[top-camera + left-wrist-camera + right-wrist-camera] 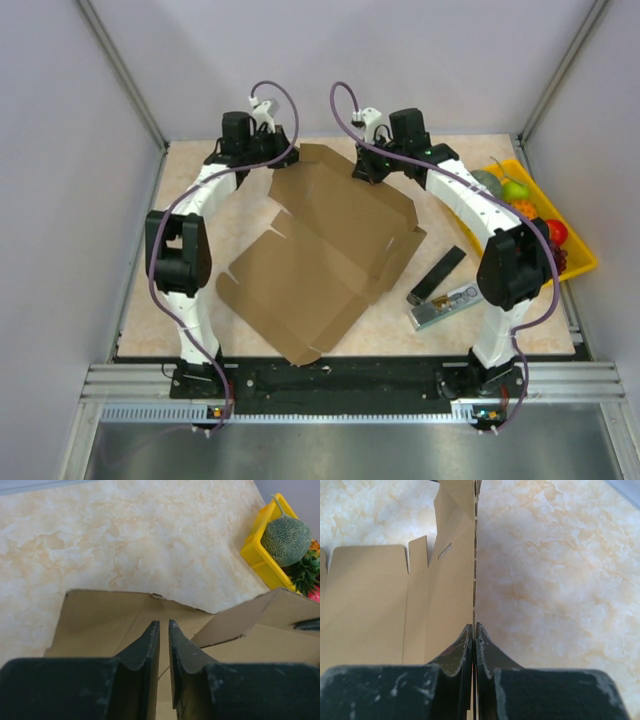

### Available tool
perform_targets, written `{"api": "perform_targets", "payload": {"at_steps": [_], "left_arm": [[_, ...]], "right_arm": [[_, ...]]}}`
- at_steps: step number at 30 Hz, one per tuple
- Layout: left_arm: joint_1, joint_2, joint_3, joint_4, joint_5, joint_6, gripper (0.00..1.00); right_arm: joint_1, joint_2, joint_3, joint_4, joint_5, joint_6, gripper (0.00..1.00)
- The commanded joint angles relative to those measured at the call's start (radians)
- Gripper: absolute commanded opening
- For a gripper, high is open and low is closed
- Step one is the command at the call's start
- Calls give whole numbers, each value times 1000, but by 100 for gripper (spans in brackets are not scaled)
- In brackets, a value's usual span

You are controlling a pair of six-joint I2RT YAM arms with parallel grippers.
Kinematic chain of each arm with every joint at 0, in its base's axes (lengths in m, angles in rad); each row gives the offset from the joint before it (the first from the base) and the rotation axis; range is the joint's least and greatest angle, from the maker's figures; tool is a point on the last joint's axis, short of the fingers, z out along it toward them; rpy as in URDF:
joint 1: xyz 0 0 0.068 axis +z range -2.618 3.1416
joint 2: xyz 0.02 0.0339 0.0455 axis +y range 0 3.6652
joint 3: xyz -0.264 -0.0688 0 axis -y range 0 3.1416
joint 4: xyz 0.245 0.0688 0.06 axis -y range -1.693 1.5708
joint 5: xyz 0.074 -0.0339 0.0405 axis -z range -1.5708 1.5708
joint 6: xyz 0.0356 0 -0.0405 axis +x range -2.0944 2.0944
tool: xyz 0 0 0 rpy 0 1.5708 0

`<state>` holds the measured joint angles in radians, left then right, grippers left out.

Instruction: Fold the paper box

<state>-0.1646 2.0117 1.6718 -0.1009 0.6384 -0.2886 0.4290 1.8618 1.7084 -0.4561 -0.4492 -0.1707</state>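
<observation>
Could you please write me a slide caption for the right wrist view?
The right hand pinches a raised panel edge of the brown paper box, with the marbled table alongside.

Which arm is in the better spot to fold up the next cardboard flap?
Probably right: the right claw pinches the paper box edge, while the left claw shows a small gap.

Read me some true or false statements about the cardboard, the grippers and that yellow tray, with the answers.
1. The right gripper pinches an edge of the paper box. True.
2. The paper box is folded shut. False: it lies mostly opened out, flaps spread.
3. The yellow tray holds fruit. True.
4. The yellow tray sits on the left side. False: it's on the right side.
</observation>
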Motion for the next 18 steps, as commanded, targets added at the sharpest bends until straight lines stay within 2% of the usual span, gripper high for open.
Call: {"api": "perform_targets", "payload": {"at_steps": [1,8,12,18], "left_arm": [[-9,-151,-75,138,17,14,17],[-41,-200,-92,142,-20,39,18],[-53,-188,-57,106,17,31,15],[-104,-209,-113,106,-31,81,15]], "right_arm": [[-3,-52,8,42,-14,11,0],[-1,-67,0,42,-29,11,0],[5,-73,-3,42,-32,7,0],[14,-69,3,43,-45,8,0]]}}
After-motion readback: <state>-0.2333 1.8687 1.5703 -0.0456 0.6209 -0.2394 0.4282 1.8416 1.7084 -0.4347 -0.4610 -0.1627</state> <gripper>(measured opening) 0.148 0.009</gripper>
